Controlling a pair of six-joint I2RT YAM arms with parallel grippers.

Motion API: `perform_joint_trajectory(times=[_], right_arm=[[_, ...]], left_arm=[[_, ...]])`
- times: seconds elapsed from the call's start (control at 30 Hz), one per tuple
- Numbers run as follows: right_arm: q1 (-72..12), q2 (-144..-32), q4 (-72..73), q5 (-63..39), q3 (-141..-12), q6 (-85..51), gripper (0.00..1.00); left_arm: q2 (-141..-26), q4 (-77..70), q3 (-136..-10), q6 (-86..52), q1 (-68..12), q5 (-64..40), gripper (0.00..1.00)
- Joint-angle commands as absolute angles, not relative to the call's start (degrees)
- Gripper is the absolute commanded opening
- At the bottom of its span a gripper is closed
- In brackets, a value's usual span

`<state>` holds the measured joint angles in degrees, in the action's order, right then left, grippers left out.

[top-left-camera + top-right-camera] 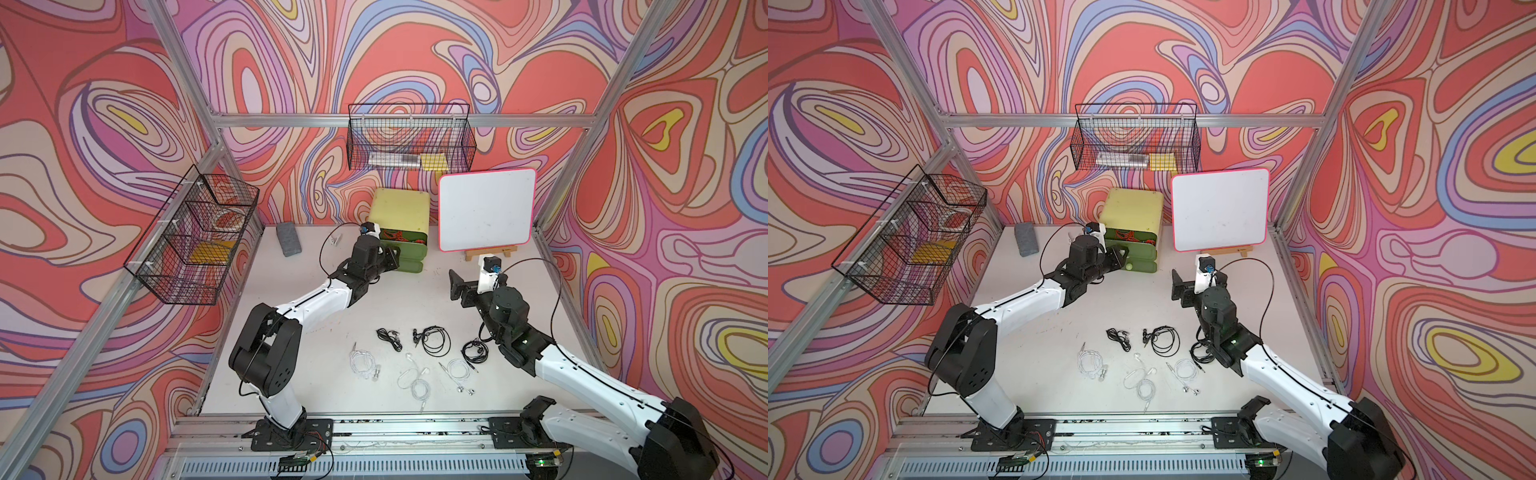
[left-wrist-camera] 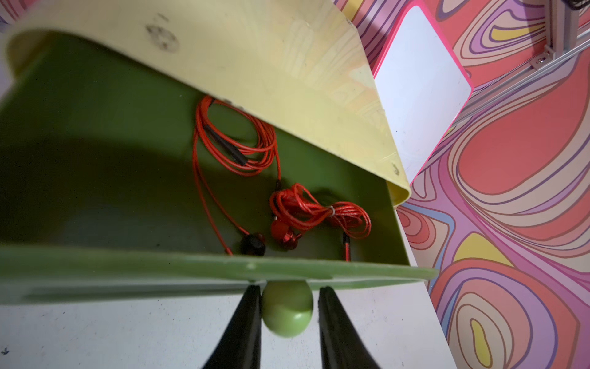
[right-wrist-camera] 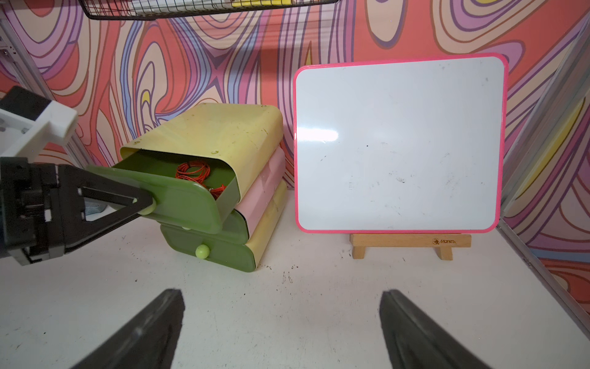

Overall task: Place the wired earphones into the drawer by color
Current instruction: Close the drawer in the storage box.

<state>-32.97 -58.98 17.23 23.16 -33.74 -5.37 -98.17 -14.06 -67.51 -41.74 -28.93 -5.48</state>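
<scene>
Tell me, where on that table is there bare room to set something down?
Barest is the table's middle, bordered by the cabinet, left arm, right gripper and black earphones. A second patch lies between the eraser and the left arm. The front is crowded: black and white earphones lie close together. The left gripper straddles the top drawer's knob.

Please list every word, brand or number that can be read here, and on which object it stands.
"Manes" (last letters uncertain): brand mark on the wooden easel under the whiteboard.
Things in the back wire basket: too blurred to read.
No other text is readable.
</scene>
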Motion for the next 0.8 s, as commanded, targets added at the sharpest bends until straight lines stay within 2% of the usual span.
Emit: perform_joint_trajectory(times=[0.0,0.77], right_arm=[[-32.7,-57.9,18.0,23.7,-33.1,-4.9,0.98],[-32.7,-58.1,17.9,23.7,-33.2,-4.6,0.98]], left_arm=[[-98.9,-16.3,-69.6,-40.4,-28.5,-6.2,0.35],[-103.0,-17.5,-73.9,-38.8,-27.2,-7.9,0.38]])
